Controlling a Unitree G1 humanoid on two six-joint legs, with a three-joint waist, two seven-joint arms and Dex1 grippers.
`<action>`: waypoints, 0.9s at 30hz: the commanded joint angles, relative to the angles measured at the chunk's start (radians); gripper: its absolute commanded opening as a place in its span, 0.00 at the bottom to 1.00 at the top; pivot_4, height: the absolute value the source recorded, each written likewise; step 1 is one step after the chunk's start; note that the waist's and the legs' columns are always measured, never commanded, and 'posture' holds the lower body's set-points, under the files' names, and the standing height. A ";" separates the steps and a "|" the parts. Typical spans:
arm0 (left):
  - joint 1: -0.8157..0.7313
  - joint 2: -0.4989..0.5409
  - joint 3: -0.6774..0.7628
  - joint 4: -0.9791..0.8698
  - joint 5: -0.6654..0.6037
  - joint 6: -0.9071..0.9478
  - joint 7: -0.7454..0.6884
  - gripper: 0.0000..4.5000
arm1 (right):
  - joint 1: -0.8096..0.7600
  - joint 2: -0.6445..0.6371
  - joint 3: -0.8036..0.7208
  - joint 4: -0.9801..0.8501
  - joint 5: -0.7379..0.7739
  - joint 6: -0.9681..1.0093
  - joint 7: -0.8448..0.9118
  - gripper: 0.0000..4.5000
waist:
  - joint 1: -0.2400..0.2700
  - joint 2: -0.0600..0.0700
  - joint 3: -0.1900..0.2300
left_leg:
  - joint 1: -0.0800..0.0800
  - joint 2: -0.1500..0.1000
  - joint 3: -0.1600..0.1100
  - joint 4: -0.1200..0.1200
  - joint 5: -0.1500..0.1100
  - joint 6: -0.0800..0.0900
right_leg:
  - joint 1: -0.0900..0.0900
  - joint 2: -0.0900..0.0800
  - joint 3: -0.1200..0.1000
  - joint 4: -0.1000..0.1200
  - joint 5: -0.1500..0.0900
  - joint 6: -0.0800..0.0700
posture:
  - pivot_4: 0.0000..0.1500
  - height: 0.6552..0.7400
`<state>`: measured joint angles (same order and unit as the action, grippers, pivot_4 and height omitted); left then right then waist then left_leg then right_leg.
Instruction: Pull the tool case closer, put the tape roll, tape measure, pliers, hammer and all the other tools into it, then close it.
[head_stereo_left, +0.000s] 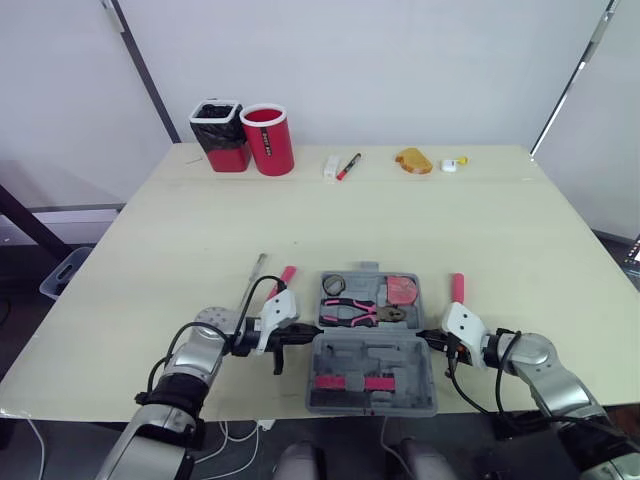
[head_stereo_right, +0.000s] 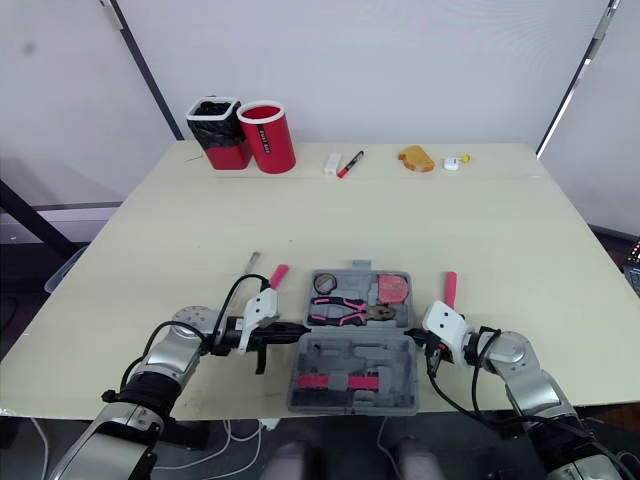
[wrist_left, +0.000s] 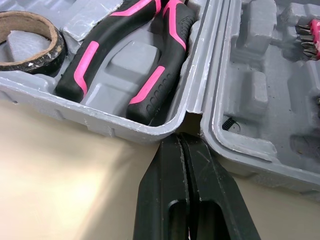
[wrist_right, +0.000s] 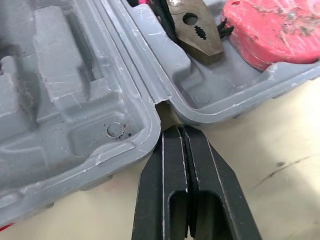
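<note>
Lying left of the case: a slim metal shaft (head_stereo_left: 256, 272) and a pink handle (head_stereo_left: 287, 273) are seen on the table (head_stereo_left: 520, 250), just beside each other and not yet packed. Whether they are one tool or two cannot be told.
Left gripper (wrist_left: 182, 142): the fingers are pressed together with nothing between them. The tips are set at the hinge notch on the case's left side. This closed pose is judged to serve as a blunt peg for dragging or steadying, not for grasping.
Tool case (head_stereo_left: 420, 375): it is laid wide open near the table's front edge, between the two grippers, with the lid half toward the robot. The pull is judged largely done.
Tape roll (wrist_left: 56, 45): it is seated in the left corner of the far half.
Pliers (head_stereo_left: 352, 312): they are laid across the far half, handles to the left and nose to the right.
Tape measure (head_stereo_left: 403, 291): the red body is seated at the right of the far half, just beside the pliers' nose.
Right gripper (wrist_right: 184, 131): the fingers are likewise closed on nothing. The tips are placed at the matching notch on the right side, so the case is held evenly from both sides.
Right of the case: a pink-handled tool (head_stereo_left: 457, 287) is left on the table near that gripper. It must be packed before the lid can be shut.
</note>
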<state>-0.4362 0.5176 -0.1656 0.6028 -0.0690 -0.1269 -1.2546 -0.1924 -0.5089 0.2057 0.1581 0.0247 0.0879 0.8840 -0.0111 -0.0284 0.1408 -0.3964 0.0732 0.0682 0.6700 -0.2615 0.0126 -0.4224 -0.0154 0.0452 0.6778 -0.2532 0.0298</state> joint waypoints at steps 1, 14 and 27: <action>-0.030 -0.028 -0.004 0.004 0.000 -0.026 0.021 0.01 | -0.031 0.026 0.001 -0.019 0.011 -0.039 -0.010 0.00 | 0.000 0.000 0.000 | 0.000 0.000 0.000 0.000 0.000 0.000 | 0.000 0.000 0.000 0.000 0.000 0.000 | 1.00 1.00; -0.077 -0.035 -0.002 0.063 0.015 -0.048 0.046 0.01 | -0.057 0.057 -0.014 0.019 0.010 -0.034 -0.018 0.00 | -0.001 0.000 0.000 | 0.000 0.000 0.000 0.000 0.000 0.000 | 0.000 0.000 0.000 0.000 0.000 0.000 | 1.00 1.00; -0.102 -0.044 0.003 0.104 0.023 -0.069 0.041 0.01 | -0.071 0.081 -0.011 0.036 0.000 -0.028 -0.023 0.00 | -0.001 0.000 0.000 | 0.000 0.000 0.000 0.000 0.000 0.000 | 0.000 0.000 0.000 0.000 0.000 0.000 | 1.00 1.00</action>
<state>-0.5156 0.4950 -0.1570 0.7213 -0.0400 -0.1795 -1.2139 -0.2289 -0.4519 0.1800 0.2196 0.0088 0.0768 0.8590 -0.0124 -0.0284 0.1408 -0.3966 0.0732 0.0678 0.6699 -0.2615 0.0126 -0.4224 -0.0153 0.0450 0.6780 -0.2532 0.0298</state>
